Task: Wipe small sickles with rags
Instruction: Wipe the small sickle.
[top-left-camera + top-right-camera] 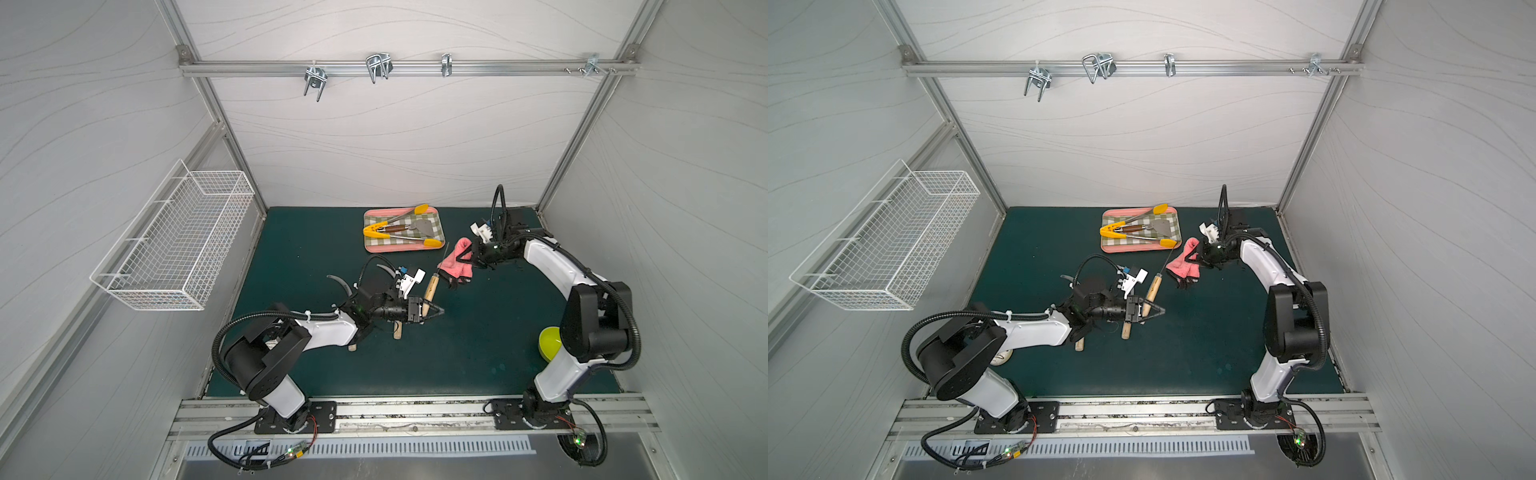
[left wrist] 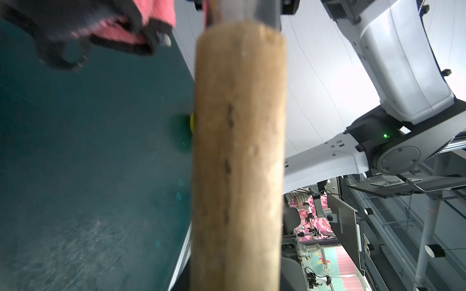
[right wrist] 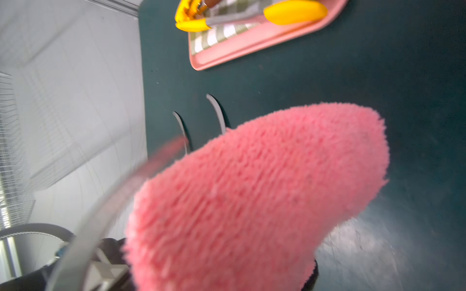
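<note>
My left gripper [image 1: 432, 311] [image 1: 1152, 311] is shut on the pale wooden handle of a small sickle [image 1: 431, 289] [image 1: 1152, 289]. That handle fills the left wrist view [image 2: 239, 151], and its thin blade points toward the tray. The pink fuzzy rag [image 1: 453, 266] [image 1: 1181, 266] [image 3: 252, 196] hangs bunched from my right gripper [image 1: 467, 259] [image 1: 1198, 253], which is shut on it, right beside the held blade. Two more small sickles lie on the mat under my left arm: handle ends [image 1: 398, 332] [image 1: 352, 347], blades [image 3: 216, 113] [image 3: 181, 128].
A pink-rimmed checked tray [image 1: 399, 249] at the back holds yellow-tipped tongs [image 1: 415, 239] and a brown-handled spatula. A white wire basket [image 1: 178, 249] hangs on the left wall. A yellow-green bowl [image 1: 548, 343] sits by my right arm's elbow. Metal hooks hang on the back rail.
</note>
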